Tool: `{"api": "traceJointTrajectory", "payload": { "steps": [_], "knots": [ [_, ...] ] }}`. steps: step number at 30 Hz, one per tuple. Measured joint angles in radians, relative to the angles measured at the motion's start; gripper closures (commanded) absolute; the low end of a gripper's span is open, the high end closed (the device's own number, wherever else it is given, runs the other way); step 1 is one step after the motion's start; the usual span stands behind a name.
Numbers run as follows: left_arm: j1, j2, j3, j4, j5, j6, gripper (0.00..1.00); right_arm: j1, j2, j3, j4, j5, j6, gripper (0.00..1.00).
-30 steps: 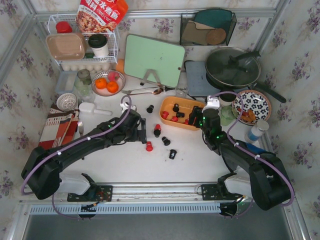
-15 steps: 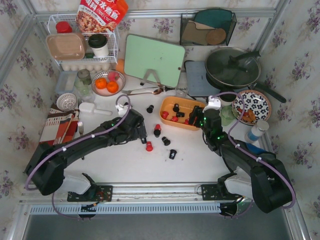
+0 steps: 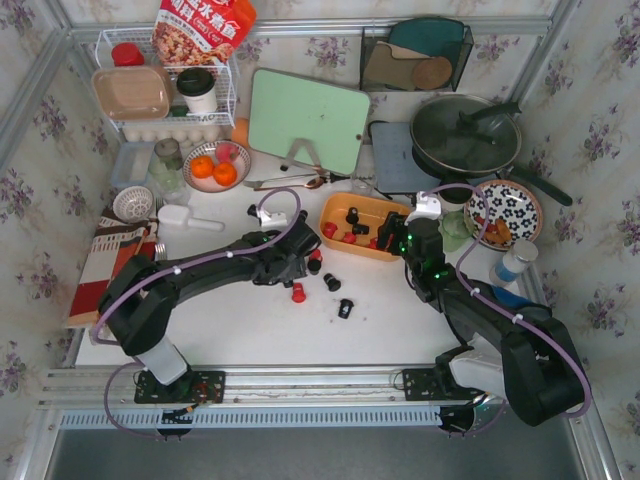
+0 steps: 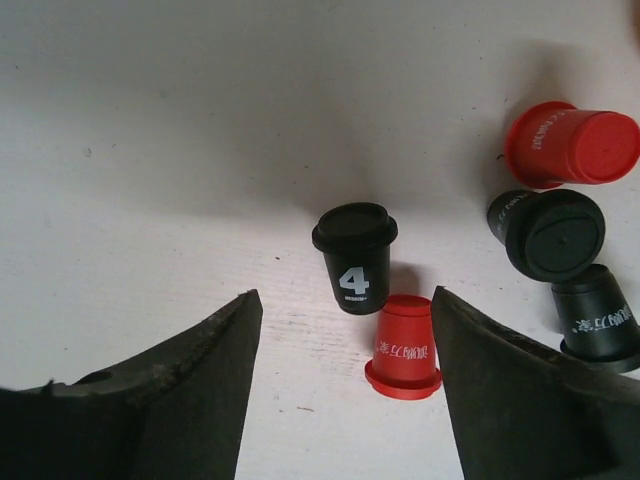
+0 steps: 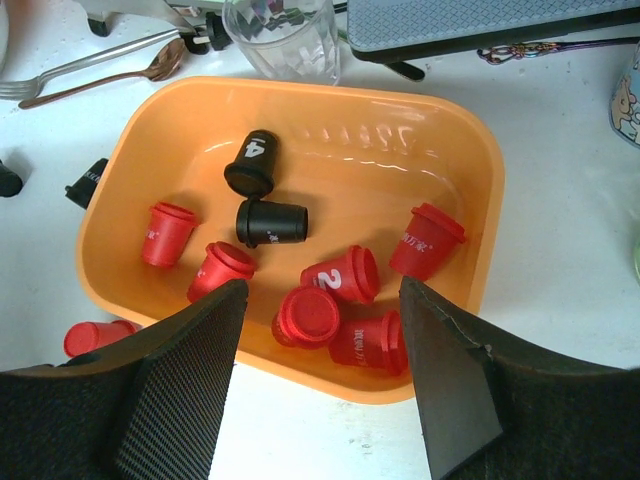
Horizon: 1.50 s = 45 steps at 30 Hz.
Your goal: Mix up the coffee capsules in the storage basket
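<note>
The orange storage basket (image 3: 372,208) (image 5: 450,150) lies right of the table's middle. It holds several coffee capsules, mostly red (image 5: 342,275) and two black (image 5: 270,222). My right gripper (image 3: 393,234) (image 5: 322,300) hangs open over the basket's right end, holding nothing. More capsules lie loose on the table left of the basket. My left gripper (image 3: 308,263) (image 4: 345,335) is low over them, open. A red capsule (image 4: 404,347) lies on its side between its fingers, close to the right one. A black capsule marked 4 (image 4: 354,257) lies just beyond it.
Loose capsules: two red (image 3: 298,293), several black (image 3: 345,309). A drinking glass (image 5: 283,35) and spoon (image 5: 120,70) sit behind the basket. A green cutting board (image 3: 308,120), pan (image 3: 465,135), patterned plate (image 3: 503,212) and bowl of oranges (image 3: 215,165) stand farther back.
My left arm has reached right, bringing its gripper up to the loose capsules beside the basket, and its jaws have narrowed a little. The right arm has not moved.
</note>
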Motion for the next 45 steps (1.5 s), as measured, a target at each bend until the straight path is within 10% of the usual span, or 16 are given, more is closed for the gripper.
{"api": "traceJointTrajectory", "payload": {
  "steps": [30,45],
  "knots": [
    [-0.004,0.118,-0.029,0.124,-0.042,0.011,0.83,0.0,0.017,0.0,0.0,-0.025,0.003,0.3],
    [0.026,0.045,0.131,0.452,0.099,0.547,0.81,0.0,0.017,0.0,0.0,-0.026,0.006,0.3]
  ]
}}
